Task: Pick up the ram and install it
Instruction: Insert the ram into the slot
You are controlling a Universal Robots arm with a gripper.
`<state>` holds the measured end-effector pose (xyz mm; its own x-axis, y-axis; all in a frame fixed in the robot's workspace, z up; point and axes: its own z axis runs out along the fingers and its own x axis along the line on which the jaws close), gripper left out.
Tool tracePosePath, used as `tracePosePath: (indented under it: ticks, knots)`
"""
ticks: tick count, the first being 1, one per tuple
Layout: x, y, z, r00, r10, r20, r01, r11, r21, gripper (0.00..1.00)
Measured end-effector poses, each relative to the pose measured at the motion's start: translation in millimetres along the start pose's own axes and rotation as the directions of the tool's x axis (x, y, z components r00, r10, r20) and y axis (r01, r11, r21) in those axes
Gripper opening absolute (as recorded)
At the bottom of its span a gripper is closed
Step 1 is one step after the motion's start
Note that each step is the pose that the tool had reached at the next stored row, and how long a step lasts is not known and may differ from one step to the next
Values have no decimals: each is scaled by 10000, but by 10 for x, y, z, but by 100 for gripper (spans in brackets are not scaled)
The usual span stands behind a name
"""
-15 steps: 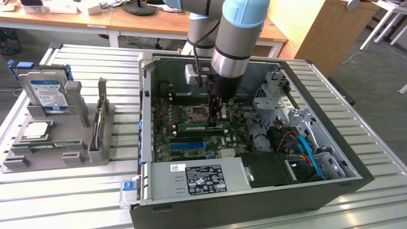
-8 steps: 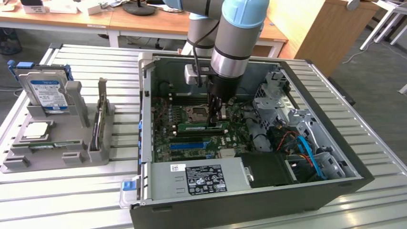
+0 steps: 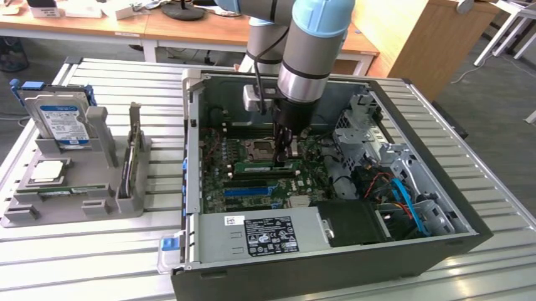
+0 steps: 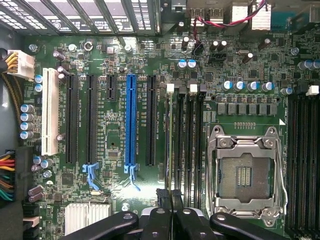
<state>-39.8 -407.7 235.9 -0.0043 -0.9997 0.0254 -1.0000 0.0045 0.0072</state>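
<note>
**Item:** ram (image 3: 266, 167), a green stick standing on edge at the black memory slots (image 4: 192, 140), beside the empty CPU socket (image 4: 245, 172) inside the open PC case (image 3: 335, 276).

**Gripper** (image 3: 285, 157): jaws almost pressed together, apparently pinching the stick's top edge.

**Handling:** keep the stick square to its slot and press evenly at both ends.

**Markings:** the blue label on the hard drive (image 3: 60, 119), at the exterior view's left, and the power supply (image 3: 268, 232) sticker are both unreadable.

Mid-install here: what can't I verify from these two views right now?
Exterior view: whether the slim green ram stick is fully seated in its slot; the shut jaws stand in front of part of it.
Wrist view: one end of the long black memory slots, hidden under the jaws.
Exterior view: the slots' end latches, too small.
</note>
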Motion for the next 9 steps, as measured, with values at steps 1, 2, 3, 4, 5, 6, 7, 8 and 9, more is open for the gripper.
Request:
tracePosePath:
  ticks: [1, 2, 3, 4, 5, 6, 7, 8, 9]
  knots:
    - [1, 0, 0, 10000, 1, 0, -1, 10000, 1, 12]
    - [1, 0, 0, 10000, 0, 0, 0, 10000, 0, 12]
    - [1, 0, 0, 10000, 0, 1, 0, 10000, 1, 12]
    - [1, 0, 0, 10000, 0, 1, 0, 10000, 1, 12]
    - [2, 0, 0, 10000, 0, 1, 0, 10000, 1, 12]
    - [3, 0, 1, 10000, 0, 1, 0, 10000, 1, 12]
    - [4, 0, 2, 10000, 0, 0, 0, 10000, 0, 12]
    - [4, 1, 2, 10000, -1, 0, 1, 10000, 6, 12]
    - [4, 1, 2, 10000, 0, 0, 0, 10000, 6, 12]
